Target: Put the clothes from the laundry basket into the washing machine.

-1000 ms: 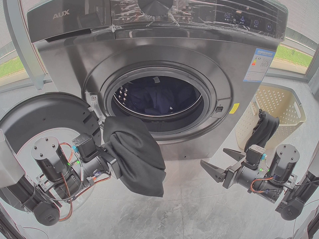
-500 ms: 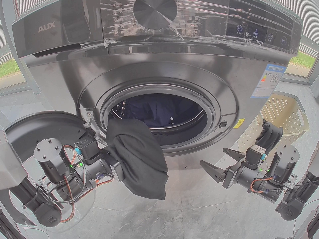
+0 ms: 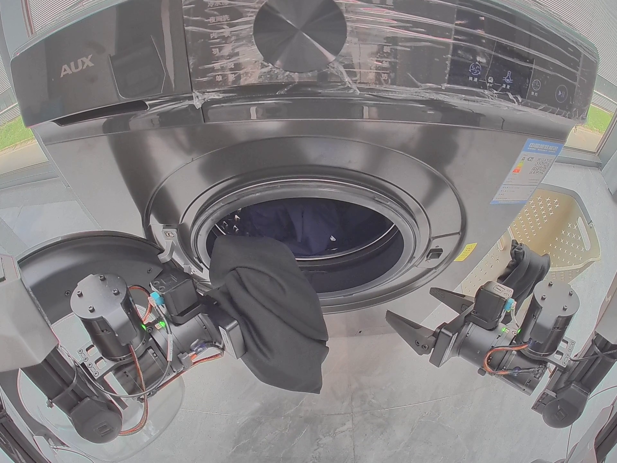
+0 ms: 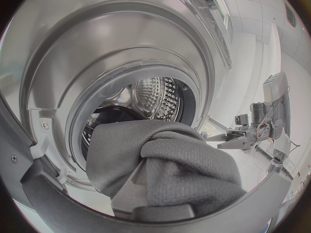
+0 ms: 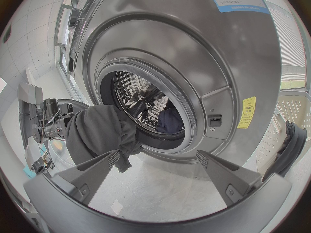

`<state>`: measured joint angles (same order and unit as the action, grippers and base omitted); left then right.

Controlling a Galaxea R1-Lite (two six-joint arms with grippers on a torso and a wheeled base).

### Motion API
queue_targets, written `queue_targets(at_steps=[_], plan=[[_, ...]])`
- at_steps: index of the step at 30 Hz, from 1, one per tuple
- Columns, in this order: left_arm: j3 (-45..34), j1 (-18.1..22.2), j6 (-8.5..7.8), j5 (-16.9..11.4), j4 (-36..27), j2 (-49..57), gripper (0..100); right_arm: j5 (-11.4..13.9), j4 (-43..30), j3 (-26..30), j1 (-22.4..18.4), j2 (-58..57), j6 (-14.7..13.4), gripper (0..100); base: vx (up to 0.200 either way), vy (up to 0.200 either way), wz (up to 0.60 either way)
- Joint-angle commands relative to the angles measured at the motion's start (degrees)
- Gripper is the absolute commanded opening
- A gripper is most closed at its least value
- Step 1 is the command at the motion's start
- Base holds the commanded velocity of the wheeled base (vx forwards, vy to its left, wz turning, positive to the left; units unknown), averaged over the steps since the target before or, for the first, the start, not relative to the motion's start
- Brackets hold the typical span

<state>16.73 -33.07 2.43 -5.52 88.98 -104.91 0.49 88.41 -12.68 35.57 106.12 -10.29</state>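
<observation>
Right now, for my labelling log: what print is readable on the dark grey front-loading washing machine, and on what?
Pale brand lettering, upper front of the washing machine: a logo, not quoted.
Blue-and-white sticker, front panel: too small to read.
Yellow sticker by the door latch: too small.
Control-panel icons: symbols, no legible words.

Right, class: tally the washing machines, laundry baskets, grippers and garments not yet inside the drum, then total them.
Washing machine: 1
Laundry basket: 1
Grippers: 2 (left gripper, right gripper)
Garments outside the drum: 2 (dark garment in the left gripper, black garment over the basket rim)
Total: 6
</observation>
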Motion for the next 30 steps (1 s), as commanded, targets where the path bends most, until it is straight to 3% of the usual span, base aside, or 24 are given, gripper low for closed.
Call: queue_targets(at_steps=[1,9,14,16,18,23,30], plan=[[-0.11,-0.68,0.04,-0.01,0.05,-0.12,0,0.04,0.01,-0.07,0.02,0.05,0.01,100,0.000,0.000,0.00],[-0.38,-2.52,0.04,-0.01,0.05,0.06,0,0.13,0.01,0.64,0.73,-0.56,0.09,100,0.150,0.000,0.00],[0.06,-6.48,0.04,0.16,0.05,-4.16,0,0.04,-0.25,2.13,4.59,-2.06,0.09,100,0.000,0.000,0.00],[2.70,-6.83,-0.76,1.22,0.05,-6.53,0,0.04,-0.25,2.40,5.38,-2.14,0.01,100,0.000,0.000,0.00],[5.16,-6.83,-0.14,1.74,0.05,-7.50,0,0.04,-0.16,2.75,5.74,-2.14,0.01,100,0.000,0.000,0.00],[11.49,-6.39,-0.49,0.42,-0.03,-12.07,0,0.04,-0.25,2.75,5.65,-1.88,0.01,100,0.000,0.000,0.00],[21.77,-6.13,0.21,2.36,-0.21,-19.10,0,0.04,-0.34,2.83,5.74,-1.88,-0.17,100,0.000,0.000,0.00]])
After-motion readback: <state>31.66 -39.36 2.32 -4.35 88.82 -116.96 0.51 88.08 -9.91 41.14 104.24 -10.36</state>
